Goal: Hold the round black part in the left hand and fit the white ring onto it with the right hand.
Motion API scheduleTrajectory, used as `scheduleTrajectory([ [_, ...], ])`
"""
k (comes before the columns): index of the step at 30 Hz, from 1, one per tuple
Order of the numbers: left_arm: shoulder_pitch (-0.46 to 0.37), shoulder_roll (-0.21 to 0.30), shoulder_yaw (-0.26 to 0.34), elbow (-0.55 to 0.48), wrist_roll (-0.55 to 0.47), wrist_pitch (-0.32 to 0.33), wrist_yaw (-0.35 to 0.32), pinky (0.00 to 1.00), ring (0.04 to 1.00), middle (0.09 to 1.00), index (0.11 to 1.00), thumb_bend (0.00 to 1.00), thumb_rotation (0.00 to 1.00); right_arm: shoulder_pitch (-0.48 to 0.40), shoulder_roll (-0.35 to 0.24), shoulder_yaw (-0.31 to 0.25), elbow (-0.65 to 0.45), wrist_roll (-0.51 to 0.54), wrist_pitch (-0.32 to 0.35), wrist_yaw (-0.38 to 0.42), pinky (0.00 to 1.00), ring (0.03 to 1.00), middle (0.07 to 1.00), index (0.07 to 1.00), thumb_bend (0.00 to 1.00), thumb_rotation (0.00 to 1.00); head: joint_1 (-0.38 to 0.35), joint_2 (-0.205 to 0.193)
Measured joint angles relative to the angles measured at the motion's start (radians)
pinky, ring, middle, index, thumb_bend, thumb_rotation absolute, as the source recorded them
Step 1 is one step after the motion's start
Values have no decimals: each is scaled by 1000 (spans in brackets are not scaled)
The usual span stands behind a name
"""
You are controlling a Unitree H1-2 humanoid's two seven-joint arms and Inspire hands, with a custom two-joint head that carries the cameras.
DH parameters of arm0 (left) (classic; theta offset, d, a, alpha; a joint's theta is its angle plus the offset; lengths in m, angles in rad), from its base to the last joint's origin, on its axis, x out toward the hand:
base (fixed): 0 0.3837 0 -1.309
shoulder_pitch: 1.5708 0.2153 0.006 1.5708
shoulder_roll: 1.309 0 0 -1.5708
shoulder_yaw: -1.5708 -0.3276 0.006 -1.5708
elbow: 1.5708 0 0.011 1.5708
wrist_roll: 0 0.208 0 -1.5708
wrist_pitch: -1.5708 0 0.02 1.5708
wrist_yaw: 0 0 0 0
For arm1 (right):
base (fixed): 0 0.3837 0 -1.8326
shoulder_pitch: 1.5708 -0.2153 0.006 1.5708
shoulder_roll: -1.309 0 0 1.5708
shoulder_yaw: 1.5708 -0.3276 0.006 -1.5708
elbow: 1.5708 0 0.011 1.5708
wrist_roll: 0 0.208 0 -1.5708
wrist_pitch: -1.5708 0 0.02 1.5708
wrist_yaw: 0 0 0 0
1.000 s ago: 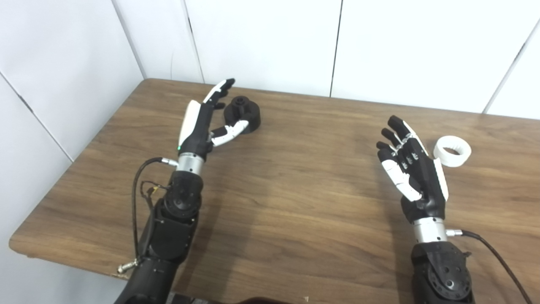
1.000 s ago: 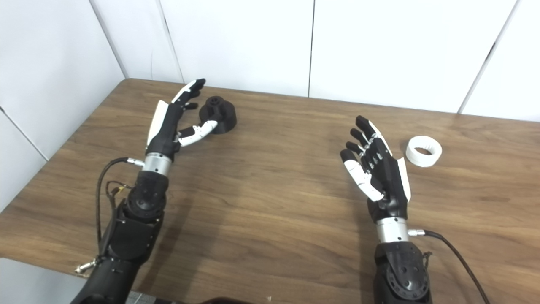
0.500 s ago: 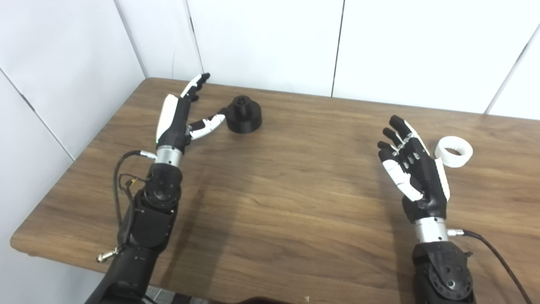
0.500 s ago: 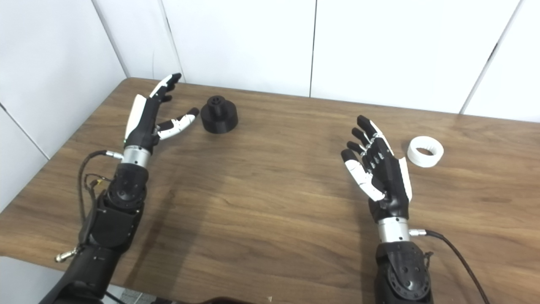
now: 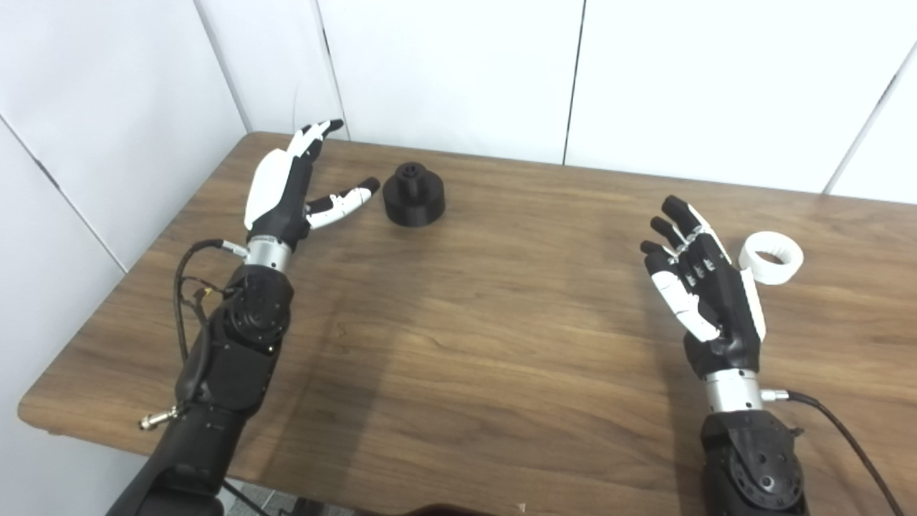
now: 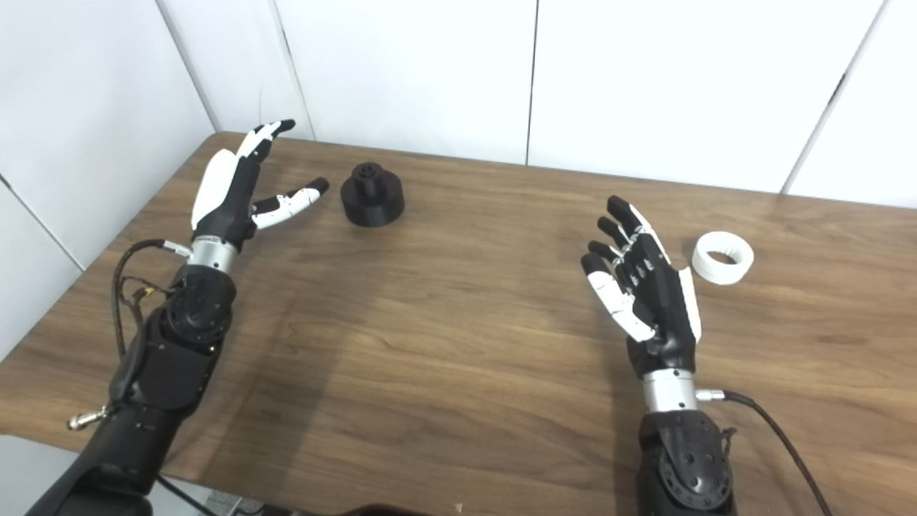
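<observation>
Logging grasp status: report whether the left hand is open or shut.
Open. The left hand has its fingers spread, holds nothing, and sits beside the black part.

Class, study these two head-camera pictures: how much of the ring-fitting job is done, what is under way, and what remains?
Nothing is done yet. The round black part stands on the wooden table, unheld; the left hand is open beside it, thumb pointing its way. The white ring lies flat just beyond the open right hand, untouched. Both grasps and the fitting remain.
</observation>
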Motion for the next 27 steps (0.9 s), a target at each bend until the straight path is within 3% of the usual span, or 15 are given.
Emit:
scheduleTrajectory([
  [8,-2,19,-53,0,62,97,-43,1000,1000,1000,930,995,737,0,0,-1,0,5,0,1,782,880,908,860,598,422,-2,2],
  [14,-12,41,-99,0,126,172,-69,1000,1000,1000,930,1000,747,1,0,-2,-2,6,1,2,793,890,916,857,598,411,-5,3],
  [27,-45,49,-162,61,172,235,-85,1000,1000,1000,942,1000,762,4,1,-4,-5,9,4,2,776,881,916,862,596,397,-14,3],
])
